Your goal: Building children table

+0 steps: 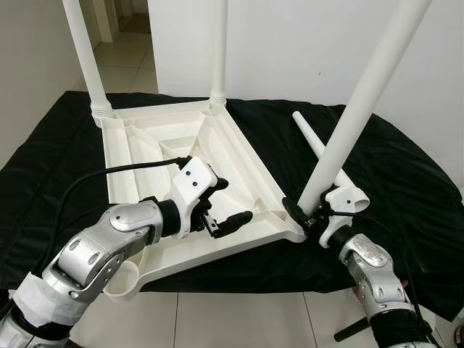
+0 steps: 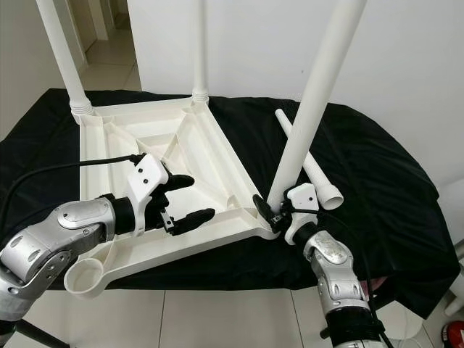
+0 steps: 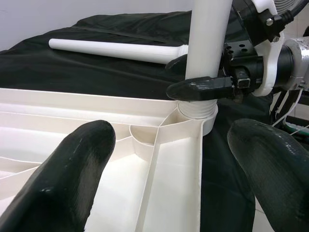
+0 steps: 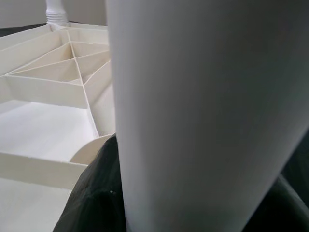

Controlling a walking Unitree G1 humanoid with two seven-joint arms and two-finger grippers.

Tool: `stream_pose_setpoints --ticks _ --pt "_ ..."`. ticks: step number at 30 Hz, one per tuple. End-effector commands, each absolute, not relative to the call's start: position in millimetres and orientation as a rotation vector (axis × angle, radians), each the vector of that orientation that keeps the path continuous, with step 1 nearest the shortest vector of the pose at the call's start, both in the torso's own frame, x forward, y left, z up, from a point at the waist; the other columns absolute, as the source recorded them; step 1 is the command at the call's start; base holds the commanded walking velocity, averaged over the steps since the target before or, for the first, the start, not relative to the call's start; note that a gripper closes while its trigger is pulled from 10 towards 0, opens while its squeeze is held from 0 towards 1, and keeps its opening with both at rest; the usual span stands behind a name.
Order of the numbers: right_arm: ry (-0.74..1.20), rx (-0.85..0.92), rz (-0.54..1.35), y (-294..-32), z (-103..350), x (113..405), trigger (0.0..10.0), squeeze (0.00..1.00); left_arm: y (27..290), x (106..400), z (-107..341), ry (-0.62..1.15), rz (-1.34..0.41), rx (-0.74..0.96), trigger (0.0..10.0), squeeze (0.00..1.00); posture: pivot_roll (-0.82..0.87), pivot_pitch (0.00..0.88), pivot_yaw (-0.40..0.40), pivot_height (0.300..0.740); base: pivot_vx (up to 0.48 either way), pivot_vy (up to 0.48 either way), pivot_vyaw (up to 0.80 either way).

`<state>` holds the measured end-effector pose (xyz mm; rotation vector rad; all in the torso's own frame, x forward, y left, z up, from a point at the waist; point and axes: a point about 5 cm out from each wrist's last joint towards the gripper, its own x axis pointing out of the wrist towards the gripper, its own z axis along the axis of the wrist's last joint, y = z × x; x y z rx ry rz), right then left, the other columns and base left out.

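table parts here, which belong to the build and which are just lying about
Job:
- upturned tabletop
- two fitted legs
- third leg, held at its corner socket by the right gripper
- loose leg on the cloth
- left gripper, open over the tabletop

Lying about:
- black cloth

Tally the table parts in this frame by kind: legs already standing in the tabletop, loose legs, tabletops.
Legs standing in sockets: 3 (back left, back middle, near right one held by the right gripper at its base)
Loose legs on the black cloth: 1
Upturned tabletops: 1
Total: 5
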<state>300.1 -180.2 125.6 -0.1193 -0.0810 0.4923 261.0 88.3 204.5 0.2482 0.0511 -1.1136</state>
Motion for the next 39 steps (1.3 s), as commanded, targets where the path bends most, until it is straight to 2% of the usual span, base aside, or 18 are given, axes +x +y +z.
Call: stream_pose_setpoints --ticks 1,11,18,23,24,26,33,34,36,37,39 --pt "-0.001 -0.118 0.472 -178 110 297 10.0 0.00 84 252 204 0.062 -1.290 0.236 10.0 0.00 0.02 0.000 -0.055 0.740 0.000 0.000 0.00" --pt "0.054 -0.105 0.279 -173 104 295 10.0 0.00 82 251 202 0.060 -1.294 0.228 10.0 0.00 0.01 0.000 -0.065 0.740 0.000 0.000 0.00" --pt "0.087 -0.028 0.069 -167 104 293 10.0 0.00 81 253 201 0.060 -1.302 0.232 10.0 0.00 0.00 0.000 -0.065 0.740 0.000 0.000 0.00" --pt "0.097 -0.004 0.013 -165 104 292 10.0 0.00 81 252 201 0.062 -1.304 0.233 10.0 0.00 0.00 0.000 -0.065 0.740 0.000 0.000 0.00" --pt "0.111 0.022 -0.080 -160 102 289 10.0 0.00 81 252 200 0.063 -1.306 0.231 10.0 0.00 0.00 0.000 -0.073 0.740 0.000 0.000 0.00" --pt "0.127 0.039 -0.144 -153 102 286 10.0 0.00 80 251 200 0.063 -1.308 0.229 10.0 0.00 0.00 0.000 -0.077 0.740 0.000 0.000 0.00" --pt "0.117 0.066 -0.150 -136 105 283 10.0 0.00 79 247 198 0.069 -1.307 0.220 10.0 0.00 0.01 0.000 -0.086 0.740 0.000 0.000 0.00" --pt "0.102 0.069 -0.135 -134 108 284 10.0 0.67 80 247 197 0.071 -1.305 0.219 10.0 0.00 0.02 0.000 -0.089 0.740 0.000 0.000 0.00" --pt "0.102 0.069 -0.135 -134 108 284 10.0 0.67 80 247 197 0.071 -1.305 0.219 10.0 0.00 0.02 0.000 -0.089 0.740 0.000 0.000 0.00" --pt "0.084 0.082 -0.110 -133 110 284 10.0 1.00 80 246 197 0.072 -1.304 0.218 10.0 0.00 0.02 0.000 -0.091 0.740 0.000 0.000 0.00" --pt "0.057 0.084 -0.087 -135 114 285 10.0 1.00 81 246 197 0.072 -1.302 0.218 10.0 0.00 0.02 0.000 -0.090 0.740 0.000 0.000 0.00"
